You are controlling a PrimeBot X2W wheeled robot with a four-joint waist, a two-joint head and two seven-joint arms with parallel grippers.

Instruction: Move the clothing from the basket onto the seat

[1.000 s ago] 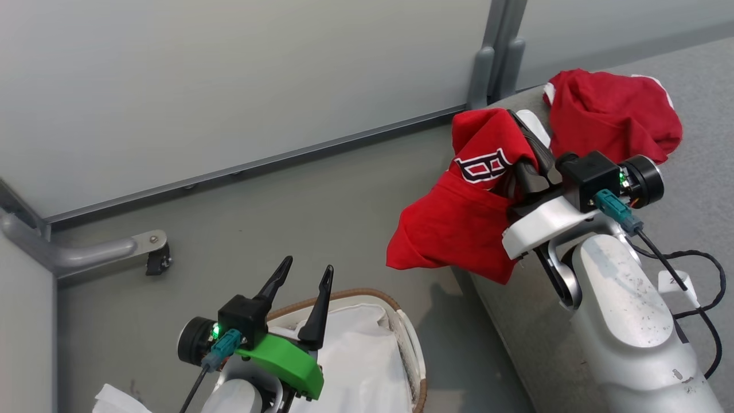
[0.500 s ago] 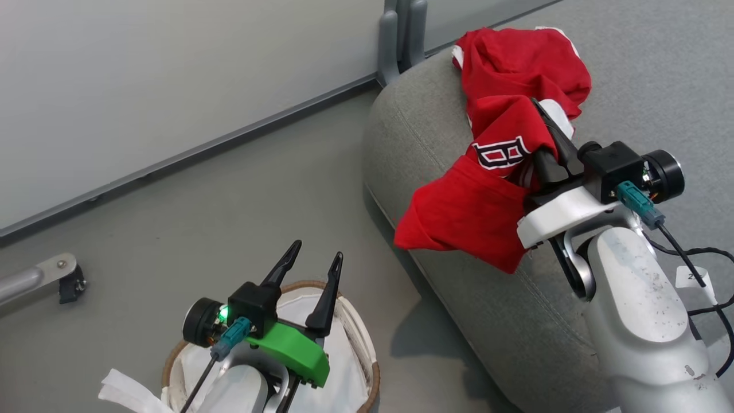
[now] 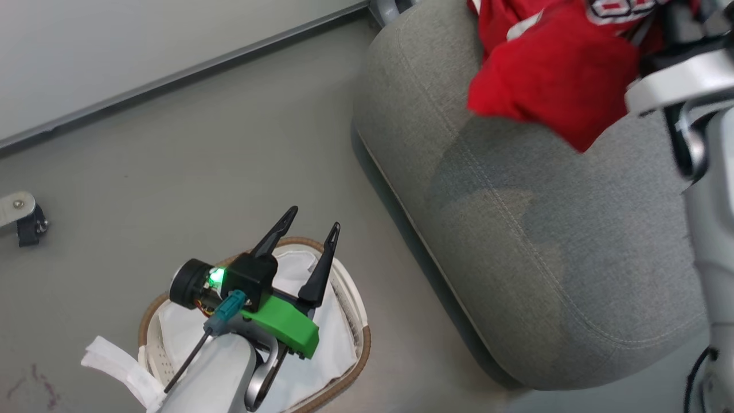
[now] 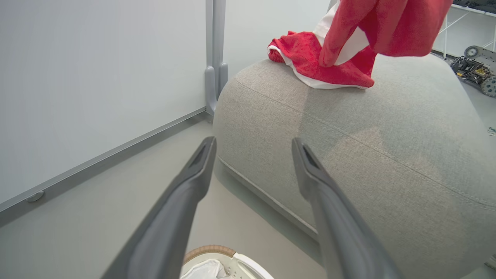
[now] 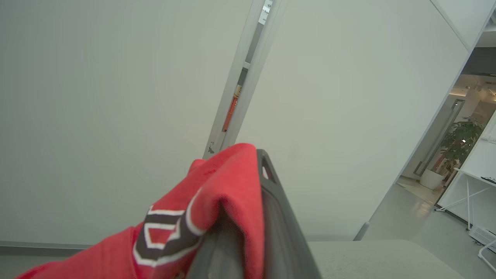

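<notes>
My right claw (image 5: 256, 155) is clamped on the emblem piece of the clothing (image 3: 550, 74), which hangs over the seat (image 3: 516, 241) at one o'clock in my head view. Another red garment (image 4: 310, 58) lies on the seat's far end. My left claw (image 3: 316, 218) hovers, fingers apart, above the basket (image 3: 366, 344) at seven o'clock.
</notes>
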